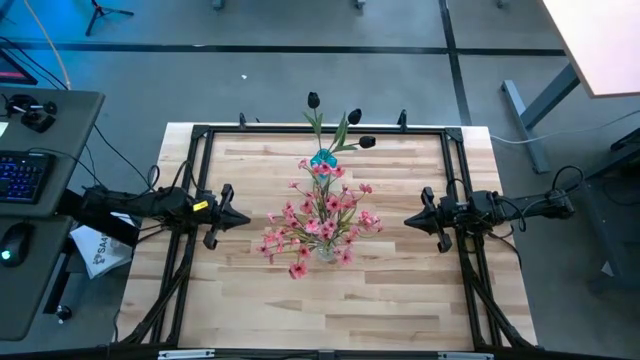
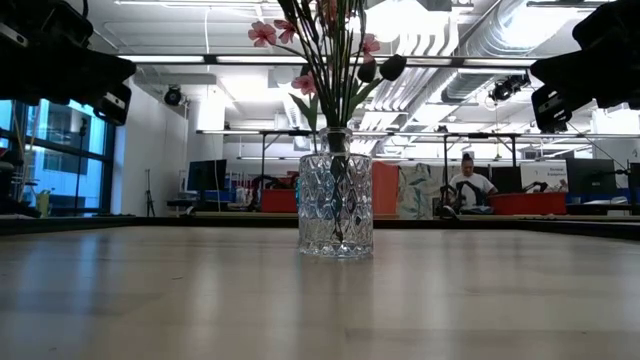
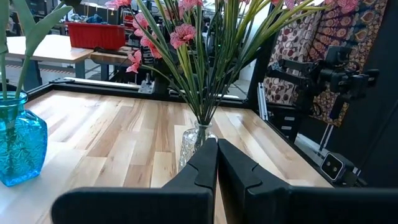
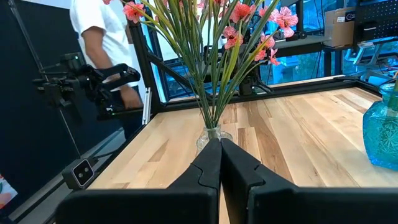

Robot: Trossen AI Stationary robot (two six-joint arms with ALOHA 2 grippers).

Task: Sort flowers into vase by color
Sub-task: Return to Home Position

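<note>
A clear cut-glass vase stands on its base at the table's middle and holds several pink blossom sprays on long green stems. Behind it, toward the far edge, a blue glass vase holds the black buds on green stems. My left gripper hovers shut at the table's left side, pointing at the clear vase. My right gripper hovers shut at the right side, facing it too.
A black frame borders the wooden table. Bare wood lies between each gripper and the vases and along the near side. A person in a white shirt stands beyond the table's left side; another person sits far off in the room.
</note>
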